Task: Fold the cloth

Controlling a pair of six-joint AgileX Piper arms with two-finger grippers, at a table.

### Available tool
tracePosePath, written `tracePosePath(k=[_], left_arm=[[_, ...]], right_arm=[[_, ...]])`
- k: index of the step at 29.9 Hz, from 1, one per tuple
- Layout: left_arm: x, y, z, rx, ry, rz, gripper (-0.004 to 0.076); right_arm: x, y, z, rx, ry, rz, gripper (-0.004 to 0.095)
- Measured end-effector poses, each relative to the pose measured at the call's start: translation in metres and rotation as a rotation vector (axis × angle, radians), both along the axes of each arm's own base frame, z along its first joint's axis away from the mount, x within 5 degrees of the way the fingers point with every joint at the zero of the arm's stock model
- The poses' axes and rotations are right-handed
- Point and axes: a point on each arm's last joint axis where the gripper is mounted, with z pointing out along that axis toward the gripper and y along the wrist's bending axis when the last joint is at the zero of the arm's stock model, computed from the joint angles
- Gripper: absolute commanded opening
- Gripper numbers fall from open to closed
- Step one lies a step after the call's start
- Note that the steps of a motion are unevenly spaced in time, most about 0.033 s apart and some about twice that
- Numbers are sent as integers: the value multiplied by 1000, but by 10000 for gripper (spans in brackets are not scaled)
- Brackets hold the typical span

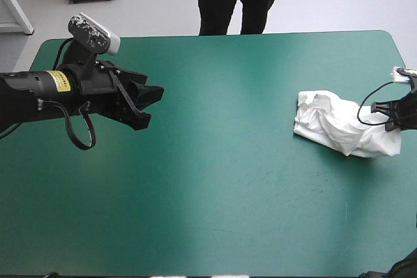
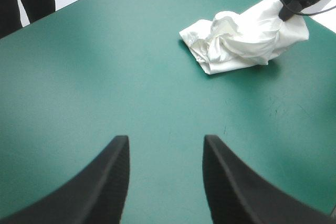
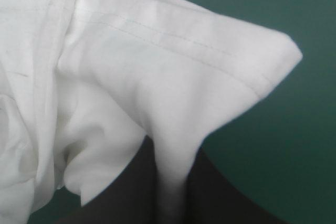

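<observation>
The white T-shirt (image 1: 339,125) lies as a crumpled heap on the teal-green cover near the table's right edge. My right gripper (image 1: 396,116) reaches in from the right and is shut on the T-shirt at the heap's right end. In the right wrist view a fold of the T-shirt (image 3: 157,93) is pinched between the black fingers (image 3: 210,192), with a stitched hem running ahead of them. My left gripper (image 1: 148,105) hovers over the table's left part, open, with nothing between its fingers (image 2: 105,182). From the left wrist view the T-shirt (image 2: 236,40) lies far ahead.
Bare teal-green cover (image 1: 221,161) stretches between the two grippers. The heap sits close to the table's right edge (image 1: 402,63).
</observation>
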Motion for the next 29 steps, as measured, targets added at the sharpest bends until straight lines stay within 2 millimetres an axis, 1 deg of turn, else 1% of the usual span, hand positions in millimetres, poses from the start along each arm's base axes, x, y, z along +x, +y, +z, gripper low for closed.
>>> tracePosePath(k=[4,6,8,13,15,19,22,25,27,28,29], left_arm=[[-3,2,2,-4,-8,0,328],[-4,2,2,-5,-11,0,328],[-6,3,3,-7,-15,0,328],[-11,5,6,-14,-27,-1,326],[-13,6,7,-17,-32,-1,323],[-15,7,8,-20,-36,-2,322],[-16,7,8,-21,-37,-2,323],[-18,9,10,-22,-46,0,323],[-23,13,12,-16,-66,13,323],[-27,17,14,-11,-83,23,322],[-31,21,16,-3,-103,37,321]], right_arm=[[1,-1,-1,-8,-6,-3,5],[1,-2,-1,-17,-7,-9,63],[1,-3,-2,-29,-6,-13,160],[0,-9,-2,-47,-17,-25,521],[-1,-14,-2,-49,-20,-45,602],[-8,-28,-1,-41,-21,-119,612],[-10,-35,4,-15,-47,-171,612],[-11,-32,21,40,-113,-189,612],[-13,-23,37,95,-174,-176,612],[-17,-15,50,140,-219,-161,612],[-20,-9,59,171,-251,-147,612]])
